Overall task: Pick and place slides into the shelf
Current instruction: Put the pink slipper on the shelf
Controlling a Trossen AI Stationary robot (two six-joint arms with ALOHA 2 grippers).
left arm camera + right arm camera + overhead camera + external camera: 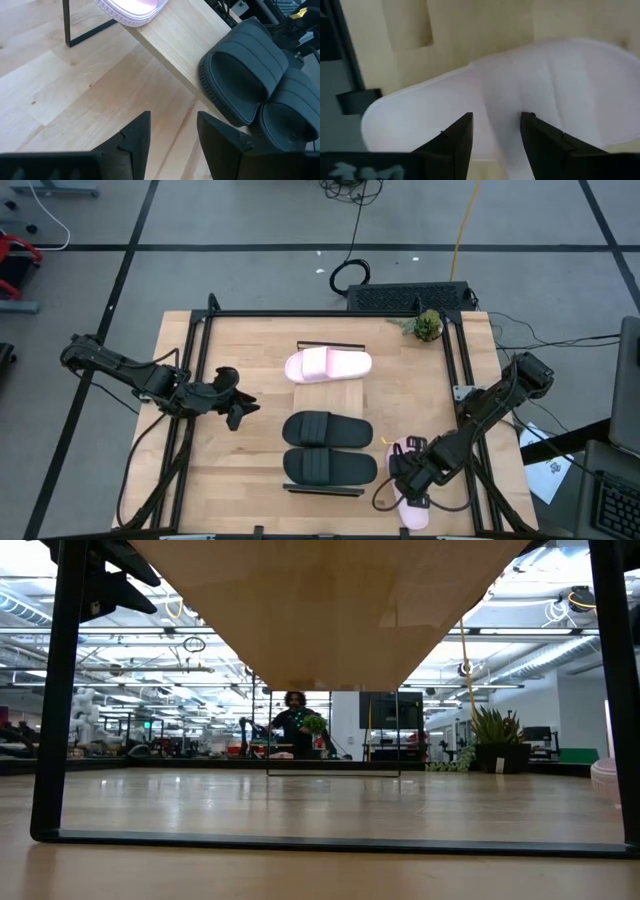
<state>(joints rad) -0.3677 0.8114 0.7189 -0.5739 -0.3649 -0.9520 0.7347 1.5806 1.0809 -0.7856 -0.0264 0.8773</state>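
Observation:
The shelf (330, 402), a light-wood board with black end frames, runs from the table's far side to its near side in the middle. On it lie one pink slide (328, 365) and the two black slides (327, 430) (330, 467), soles down. The second pink slide (415, 515) lies on the tabletop near the near right corner. My right gripper (408, 480) is right over it, open, and the pale strap (520, 85) fills its wrist view. My left gripper (243, 408) hangs open left of the shelf, beside the black slides (245, 75). My right gripper (495, 132) comes at the pink slide from above, pointing down, with its open fingers (457, 137) over the wide strap near the slide's middle. I cannot tell whether they touch it. The slide lies flat on the tabletop.
A small potted plant (428, 326) stands at the far right corner. Black rails (190, 380) run along the table's left and right sides, and the right one (470, 410) passes close to the pink slide. Bare wood lies between the left rail and the shelf.

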